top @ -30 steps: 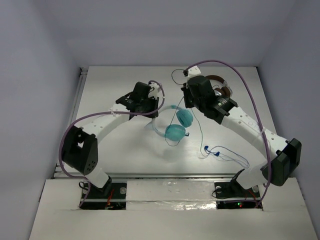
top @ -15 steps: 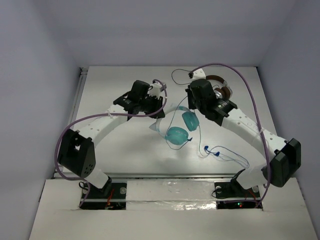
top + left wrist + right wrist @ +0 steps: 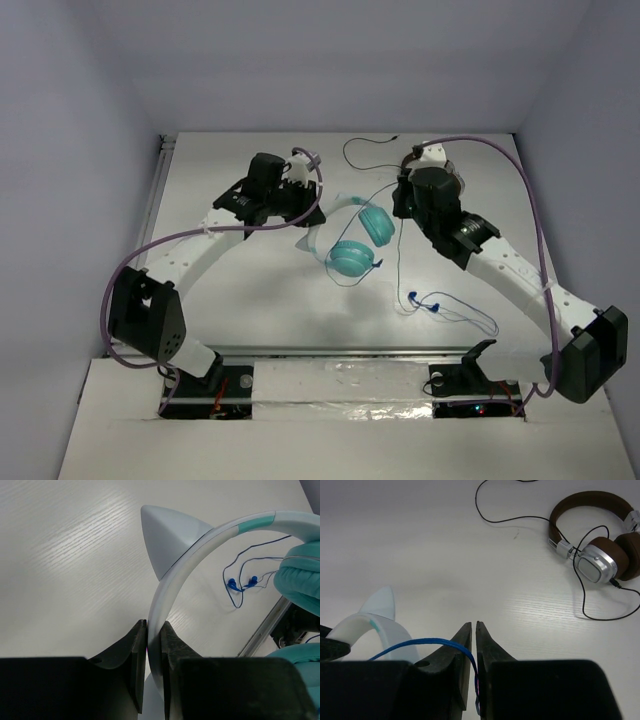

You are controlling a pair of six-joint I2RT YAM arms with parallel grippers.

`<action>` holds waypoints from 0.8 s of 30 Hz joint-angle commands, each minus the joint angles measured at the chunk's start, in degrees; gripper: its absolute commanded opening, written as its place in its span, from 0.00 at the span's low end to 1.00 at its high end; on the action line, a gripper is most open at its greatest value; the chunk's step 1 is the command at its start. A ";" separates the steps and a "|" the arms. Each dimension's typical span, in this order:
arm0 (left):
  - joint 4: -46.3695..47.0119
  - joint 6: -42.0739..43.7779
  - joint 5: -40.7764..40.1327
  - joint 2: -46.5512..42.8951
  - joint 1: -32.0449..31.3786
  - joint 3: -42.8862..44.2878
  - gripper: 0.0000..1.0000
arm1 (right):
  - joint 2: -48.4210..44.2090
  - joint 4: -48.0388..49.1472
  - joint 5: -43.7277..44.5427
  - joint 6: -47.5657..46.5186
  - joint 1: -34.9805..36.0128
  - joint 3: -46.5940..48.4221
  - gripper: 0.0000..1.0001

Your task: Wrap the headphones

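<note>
The teal headphones (image 3: 352,258) hang above the table at centre, with two round earcups and a pale headband (image 3: 200,545) that bears a pointed ear. My left gripper (image 3: 312,210) is shut on the headband (image 3: 322,222); its jaws clamp the band in the left wrist view (image 3: 153,630). My right gripper (image 3: 403,200) is shut on the thin blue cable (image 3: 427,643), which runs between its jaws in the right wrist view (image 3: 473,630). The cable drops from there to loose loops (image 3: 440,308) on the table at front right.
Brown-and-silver headphones (image 3: 600,545) with a black cable (image 3: 362,148) lie at the back right, mostly hidden behind my right arm in the top view. White walls enclose the table on the left, back and right.
My left gripper has lifted the headphones up and toward the back. My right gripper has moved right with the cable, pulling it away from the earcups.
</note>
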 commanded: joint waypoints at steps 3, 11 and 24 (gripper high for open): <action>4.05 -2.86 3.09 -4.87 0.28 3.45 0.00 | -3.43 11.25 -9.83 3.66 -3.89 -5.68 0.16; 3.35 -4.71 7.57 -5.58 1.42 7.14 0.00 | -6.60 24.01 -26.71 6.91 -7.76 -14.22 0.23; 6.42 -8.84 12.67 -6.37 2.74 8.55 0.00 | -5.19 33.14 -38.22 7.97 -8.29 -19.48 0.24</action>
